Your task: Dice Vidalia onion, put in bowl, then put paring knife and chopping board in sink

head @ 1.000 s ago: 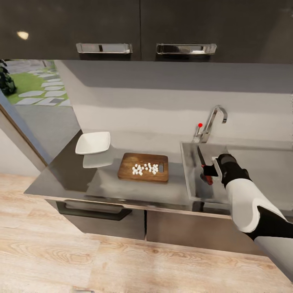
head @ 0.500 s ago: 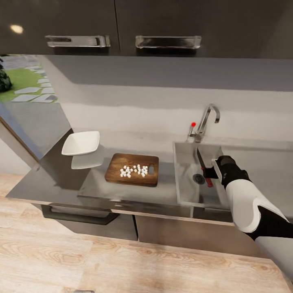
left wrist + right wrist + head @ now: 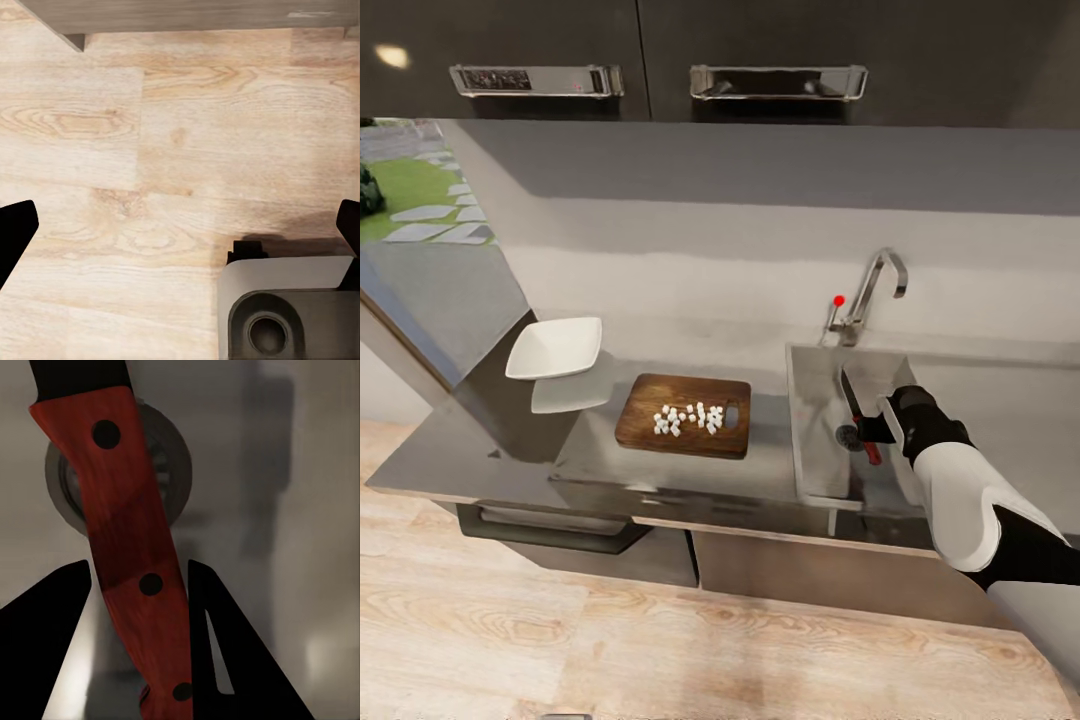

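In the head view my right gripper [image 3: 871,432] is shut on the paring knife [image 3: 856,412] and holds it over the sink [image 3: 812,450], its dark blade pointing toward the tap [image 3: 872,288]. In the right wrist view the red handle [image 3: 135,562] sits between my black fingers [image 3: 45,645], above the round drain [image 3: 169,480]. The chopping board [image 3: 650,400] lies on the countertop [image 3: 590,465] left of the sink, with diced onion [image 3: 688,418] scattered on it. The white bowl [image 3: 555,347] stands further left. My left gripper [image 3: 180,232] is open over the wooden floor.
Dark upper cabinets with steel handles [image 3: 778,82] hang above the counter. A red tap knob [image 3: 839,300] sits beside the tap. Part of my base [image 3: 289,307] shows over the floor [image 3: 150,150]. A window [image 3: 410,190] lies at the left.
The whole picture has shifted as the camera moved. My right gripper still holds the knife over the sink, now a little further in, above the drain.
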